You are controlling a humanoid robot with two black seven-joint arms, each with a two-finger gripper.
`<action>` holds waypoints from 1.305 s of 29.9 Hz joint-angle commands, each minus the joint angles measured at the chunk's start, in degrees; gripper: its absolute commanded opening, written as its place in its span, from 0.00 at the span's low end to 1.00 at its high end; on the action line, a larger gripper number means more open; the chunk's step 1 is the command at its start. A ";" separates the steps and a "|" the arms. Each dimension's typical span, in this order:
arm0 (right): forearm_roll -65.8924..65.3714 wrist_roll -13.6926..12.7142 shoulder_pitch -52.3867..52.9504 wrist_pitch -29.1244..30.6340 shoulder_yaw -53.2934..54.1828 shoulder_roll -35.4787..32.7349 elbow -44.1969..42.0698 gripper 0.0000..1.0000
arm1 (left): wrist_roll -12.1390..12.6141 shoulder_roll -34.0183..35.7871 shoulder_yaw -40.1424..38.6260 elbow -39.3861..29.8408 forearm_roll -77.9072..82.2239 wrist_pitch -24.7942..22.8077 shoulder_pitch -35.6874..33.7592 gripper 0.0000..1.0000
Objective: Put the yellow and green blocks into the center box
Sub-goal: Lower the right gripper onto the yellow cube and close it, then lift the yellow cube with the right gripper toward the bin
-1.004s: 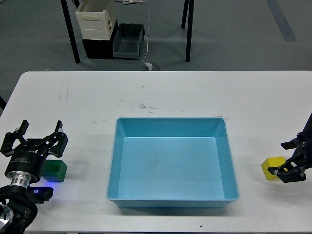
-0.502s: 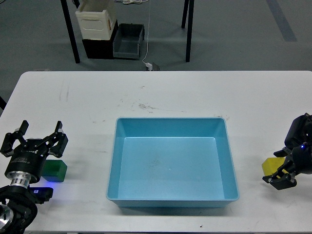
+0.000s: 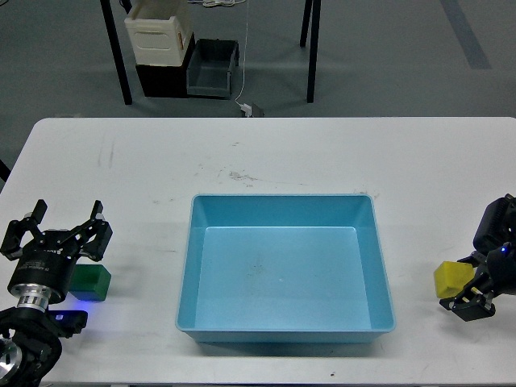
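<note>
Since the earlier frame the right gripper (image 3: 468, 300) has dropped slightly, its grip state indiscernible beside the tilted yellow block (image 3: 450, 278) right of the blue box (image 3: 284, 333); left gripper (image 3: 58, 240) unchanged, fingers spread, above the green block (image 3: 91, 281); the box holds nothing; both blocks lie on the table (image 3: 266, 153).

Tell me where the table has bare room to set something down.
The wide strip behind the blue box is bare. So are the gaps between it and each block. It's crowded by the green block and the yellow block, where the grippers sit.

Yellow block (image 3: 451, 279) tilted, slightly shifted.
</note>
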 commanded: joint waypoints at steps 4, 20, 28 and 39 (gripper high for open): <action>0.00 0.00 0.42 -0.06 -0.02 0.10 -0.20 0.63 | -0.04 0.00 -0.03 0.44 -0.08 0.01 -0.03 1.00; 0.00 0.00 4.28 -0.59 0.68 -0.34 -0.38 0.08 | -0.04 0.00 -0.29 0.79 -0.08 0.01 -0.03 1.00; 0.00 0.00 17.63 -0.76 0.86 -3.59 -1.08 0.07 | -0.04 0.08 -0.20 0.79 -0.08 0.01 -0.12 1.00; 7.49 0.00 32.50 -0.06 -0.80 5.18 0.50 0.07 | -0.04 0.09 -0.47 0.79 -0.08 0.01 -0.12 1.00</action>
